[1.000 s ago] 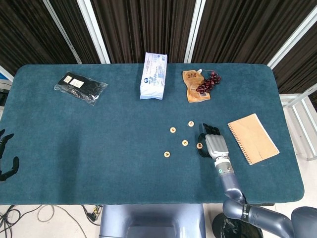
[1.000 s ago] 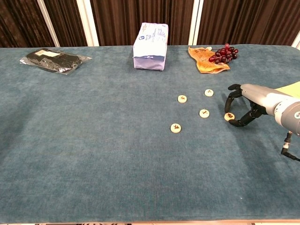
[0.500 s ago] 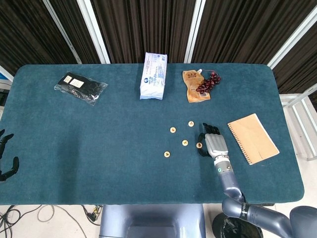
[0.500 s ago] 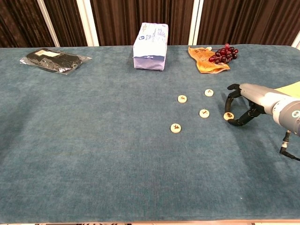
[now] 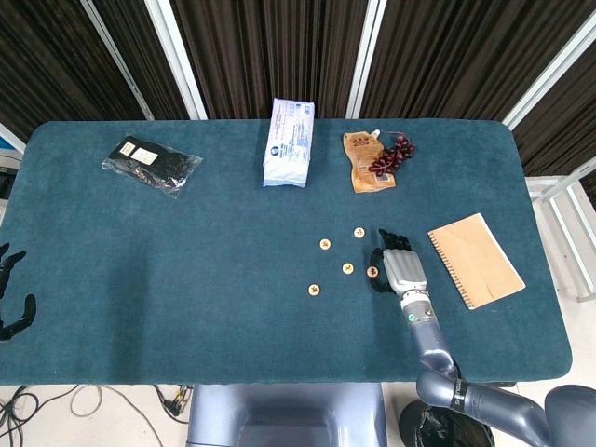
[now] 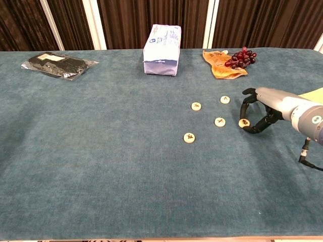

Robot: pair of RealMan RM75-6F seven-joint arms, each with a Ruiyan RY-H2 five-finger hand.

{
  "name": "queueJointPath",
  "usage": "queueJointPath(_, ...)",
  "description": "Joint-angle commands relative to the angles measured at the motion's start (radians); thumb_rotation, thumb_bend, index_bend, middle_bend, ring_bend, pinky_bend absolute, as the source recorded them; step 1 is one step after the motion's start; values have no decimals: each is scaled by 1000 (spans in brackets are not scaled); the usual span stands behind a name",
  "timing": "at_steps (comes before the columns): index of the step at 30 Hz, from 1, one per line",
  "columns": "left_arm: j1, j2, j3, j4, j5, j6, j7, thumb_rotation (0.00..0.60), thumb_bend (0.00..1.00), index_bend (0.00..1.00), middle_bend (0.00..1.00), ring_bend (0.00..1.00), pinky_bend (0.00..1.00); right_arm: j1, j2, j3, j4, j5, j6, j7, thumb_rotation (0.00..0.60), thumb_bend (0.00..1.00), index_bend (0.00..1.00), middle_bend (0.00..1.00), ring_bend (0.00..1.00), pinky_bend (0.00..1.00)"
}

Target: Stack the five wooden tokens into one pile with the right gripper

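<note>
Right robot hand (image 6: 255,112): low over the counter (image 5: 186,279) at the right of the token group, fingers curved around the rightmost token (image 6: 244,122). It seems to pinch that token between thumb and finger, though whether the token is lifted off the cloth or only touched is hard to judge from either view.
Held token: at the left-facing fingertips of the right robot hand, just right of the middle token (image 6: 220,121).
Other tokens: far-right token (image 6: 225,100), far-left token (image 6: 196,106), near token (image 6: 189,137); all lie flat and apart from one another, none stacked yet.
Key relation: every remaining token lies to the left of the right robot hand; the middle token is nearest, almost level with the held one, so a short move leftward would bring one over the other. Tokens are round, so no long axis matters.
Left robot hand (image 5: 11,296): at the far left edge, off the counter, fingers apart and holding nothing; well away from the tokens.
Surroundings: notebook (image 5: 475,259) to the right of the hand; grapes (image 6: 239,57) on a snack pouch (image 6: 218,66), white packet (image 6: 162,43) and black packet (image 6: 56,65) along the far side.
Obstacles: nothing lies between the hand and the middle token.
</note>
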Motion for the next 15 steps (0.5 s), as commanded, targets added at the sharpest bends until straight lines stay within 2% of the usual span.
queueJointPath(1, 0, 0, 0, 0, 0, 0, 0, 600, 483, 145, 0, 0, 0, 9, 14, 8, -20, 4, -7, -10, 600, 417, 535, 0, 0, 0)
queueJointPath(10, 0, 0, 0, -2, 0, 0, 0, 600, 483, 145, 0, 0, 0, 63, 60, 30, -99, 68, -71, -69, 600, 417, 536, 0, 0, 0)
queueJointPath(15, 1, 1, -1, -2, -1, 1, -3, 600, 483, 145, 0, 0, 0, 114, 47, 41, -108, 136, -83, -138, 600, 417, 536, 0, 0, 0)
